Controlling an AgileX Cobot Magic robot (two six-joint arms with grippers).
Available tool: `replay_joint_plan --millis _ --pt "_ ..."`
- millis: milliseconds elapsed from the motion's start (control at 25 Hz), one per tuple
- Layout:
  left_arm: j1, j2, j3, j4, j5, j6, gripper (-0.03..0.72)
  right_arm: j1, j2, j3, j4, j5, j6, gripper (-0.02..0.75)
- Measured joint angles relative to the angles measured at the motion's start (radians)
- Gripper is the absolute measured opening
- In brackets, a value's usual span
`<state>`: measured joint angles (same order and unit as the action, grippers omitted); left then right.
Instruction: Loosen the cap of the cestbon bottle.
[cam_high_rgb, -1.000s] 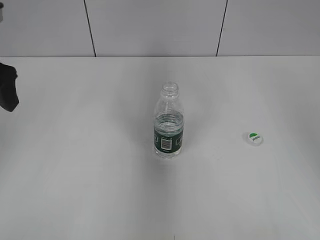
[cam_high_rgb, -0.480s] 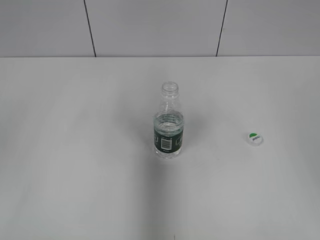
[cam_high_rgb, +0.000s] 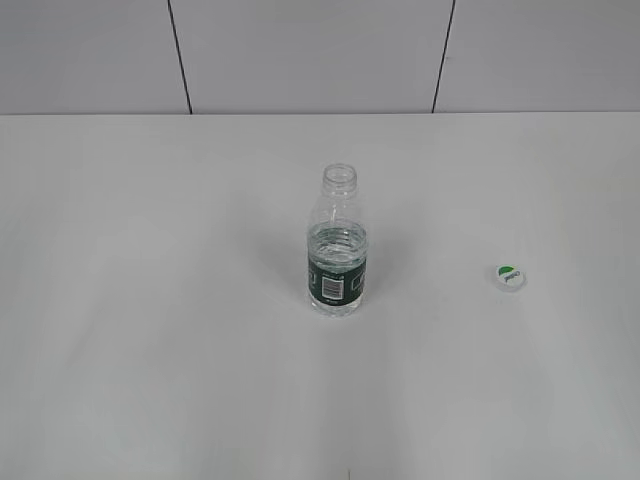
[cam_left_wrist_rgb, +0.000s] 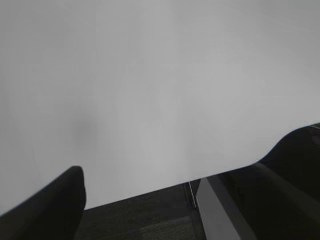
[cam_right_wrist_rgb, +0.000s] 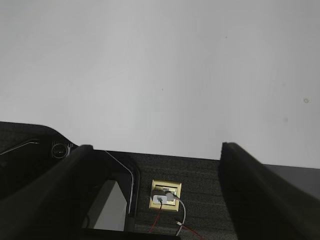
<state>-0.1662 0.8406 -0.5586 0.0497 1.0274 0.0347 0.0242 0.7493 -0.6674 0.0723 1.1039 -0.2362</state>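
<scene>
The cestbon bottle (cam_high_rgb: 336, 258) stands upright in the middle of the white table, clear with a dark green label band and an open, capless neck. The cap (cam_high_rgb: 510, 276), white with a green mark, lies flat on the table well to the right of the bottle. Neither arm shows in the exterior view. My left gripper (cam_left_wrist_rgb: 170, 200) is open and empty over the table's near edge. My right gripper (cam_right_wrist_rgb: 157, 165) is open and empty, also over the table's edge. Neither wrist view shows the bottle or the cap.
The white table (cam_high_rgb: 150, 350) meets a panelled wall (cam_high_rgb: 300, 50) at the back. Below the table edge the right wrist view shows dark carpet and a brass floor socket (cam_right_wrist_rgb: 165, 196) with plugged cables. The left wrist view shows a grey table leg (cam_left_wrist_rgb: 220, 215).
The left arm's dark gripper, seen at the exterior view's left edge one second ago, has withdrawn out of that view. Bottle and cap have not moved.
</scene>
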Motion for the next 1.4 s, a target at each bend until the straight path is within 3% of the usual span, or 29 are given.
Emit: replay_joint_plan --millis 320,680,1400 --pt "0.000 -0.233 0.008 0.001 -0.019 0.000 0.587 0.000 -0.057 0.132 0.000 -0.021 0.006 0.590" --pt "0.000 -0.447 0.008 0.000 -0.047 0.000 0.586 0.000 -0.108 0.143 0.000 -0.016 0.009 0.589" --pt "0.000 -0.753 0.031 -0.021 0.031 0.000 0.587 0.000 -0.561 0.143 0.000 -0.012 0.027 0.589"
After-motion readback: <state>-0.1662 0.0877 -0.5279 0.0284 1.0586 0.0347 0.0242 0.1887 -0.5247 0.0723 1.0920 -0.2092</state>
